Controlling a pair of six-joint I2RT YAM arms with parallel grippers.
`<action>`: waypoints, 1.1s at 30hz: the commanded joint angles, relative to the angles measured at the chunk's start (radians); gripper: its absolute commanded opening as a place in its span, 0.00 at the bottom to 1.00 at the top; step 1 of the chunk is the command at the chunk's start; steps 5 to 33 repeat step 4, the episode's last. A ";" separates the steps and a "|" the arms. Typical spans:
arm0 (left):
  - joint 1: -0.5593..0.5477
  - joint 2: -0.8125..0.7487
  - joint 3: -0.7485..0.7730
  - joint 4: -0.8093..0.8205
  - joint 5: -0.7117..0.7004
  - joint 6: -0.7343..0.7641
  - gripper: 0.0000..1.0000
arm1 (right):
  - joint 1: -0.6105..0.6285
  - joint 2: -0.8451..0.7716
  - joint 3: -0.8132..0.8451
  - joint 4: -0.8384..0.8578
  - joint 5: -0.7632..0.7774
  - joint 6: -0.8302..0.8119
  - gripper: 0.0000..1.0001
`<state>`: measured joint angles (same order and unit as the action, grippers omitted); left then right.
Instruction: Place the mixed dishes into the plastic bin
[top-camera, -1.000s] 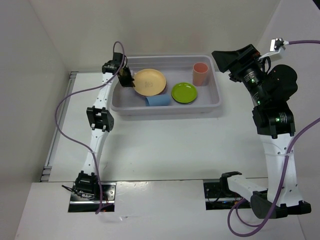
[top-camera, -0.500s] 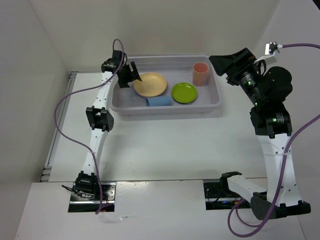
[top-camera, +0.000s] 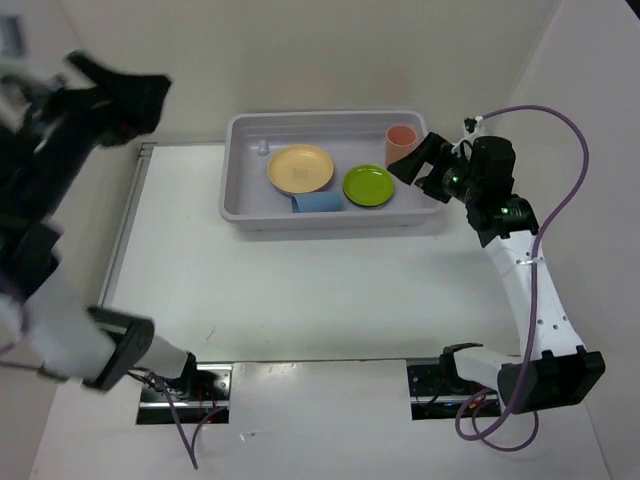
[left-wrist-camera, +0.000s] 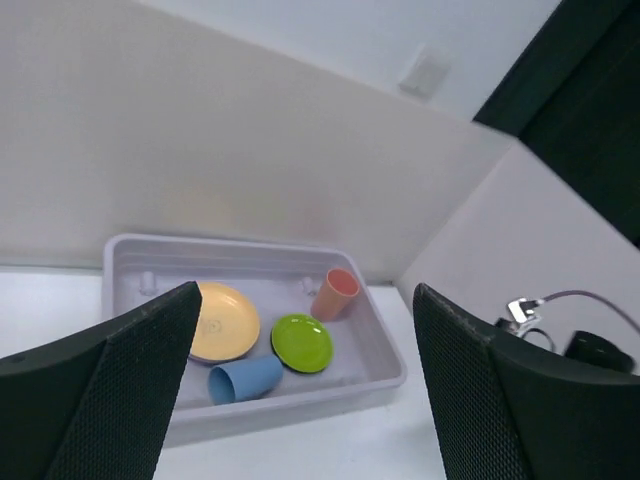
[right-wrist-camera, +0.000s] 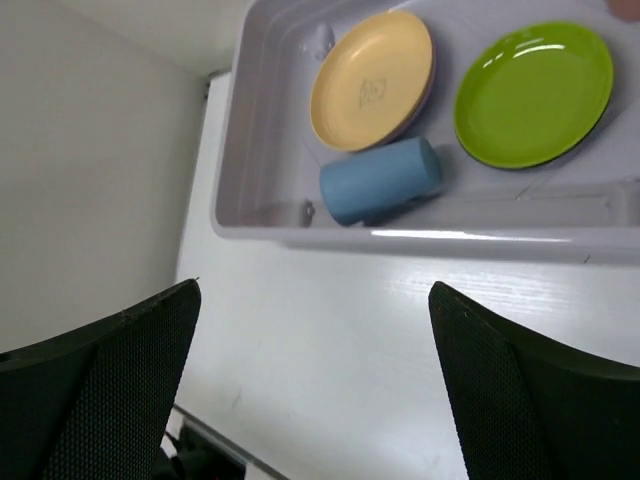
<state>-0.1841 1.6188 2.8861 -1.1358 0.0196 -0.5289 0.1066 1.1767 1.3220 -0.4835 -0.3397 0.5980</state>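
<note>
Inside the plastic bin (top-camera: 330, 222) we record yellow plate (top-camera: 300, 168), green plate (top-camera: 368, 185), blue cup (top-camera: 318, 202), salmon cup (top-camera: 401, 146); black and lavender plates unsighted. Left hand (left-wrist-camera: 305, 292), right hand (right-wrist-camera: 312, 290): both released, empty.

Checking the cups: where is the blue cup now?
Top view: the small blue plastic cup lies on its side inside the pale grey plastic bin, by its near wall, beside the yellow round plate.
</note>
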 joint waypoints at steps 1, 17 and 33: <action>-0.008 -0.171 -0.345 -0.011 -0.098 0.035 0.93 | -0.014 -0.124 -0.047 0.116 -0.116 -0.076 0.99; -0.008 -0.547 -0.886 0.298 -0.101 -0.018 0.98 | -0.015 -0.149 -0.041 0.061 -0.089 -0.104 0.99; -0.008 -0.547 -0.886 0.298 -0.101 -0.018 0.98 | -0.015 -0.149 -0.041 0.061 -0.089 -0.104 0.99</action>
